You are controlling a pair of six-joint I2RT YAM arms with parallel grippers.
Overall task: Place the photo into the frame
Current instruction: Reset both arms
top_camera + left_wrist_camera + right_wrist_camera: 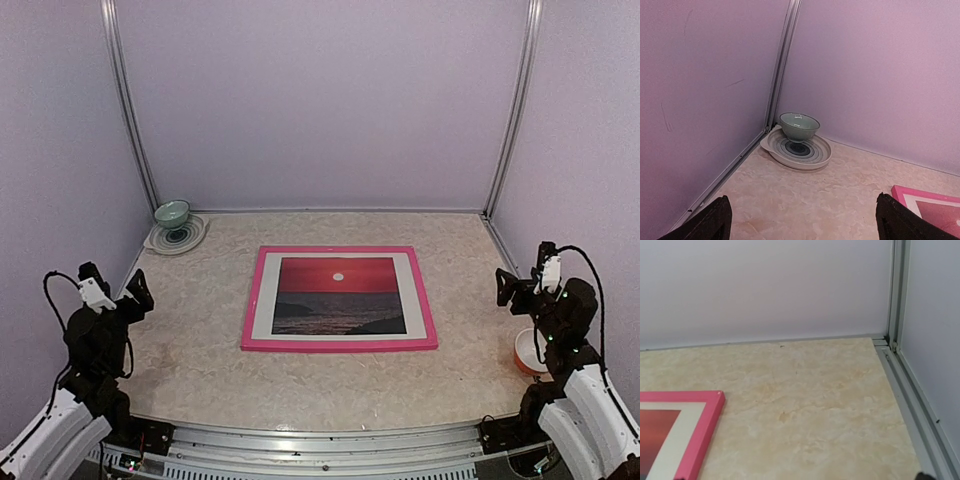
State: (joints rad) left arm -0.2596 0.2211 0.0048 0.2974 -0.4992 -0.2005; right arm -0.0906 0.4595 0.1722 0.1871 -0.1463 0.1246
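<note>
The frame (340, 343), bright pink, lies flat front-up in the middle of the table. Inside it a white mat (263, 305) surrounds the photo (340, 295), a red sunset with a small white sun over dark water. My left gripper (117, 283) is open and empty, raised at the near left, well away from the frame; its view shows a pink frame corner (912, 194). My right gripper (525, 276) is open and empty at the near right; its view shows the frame's corner (702, 432), the mat (672, 437) and a strip of photo (652, 440).
A green bowl (172, 212) stands on a striped plate (190, 240) in the back left corner, also in the left wrist view (799, 126). An orange and white bowl (527, 352) sits by the right arm. Walls with metal posts enclose the table.
</note>
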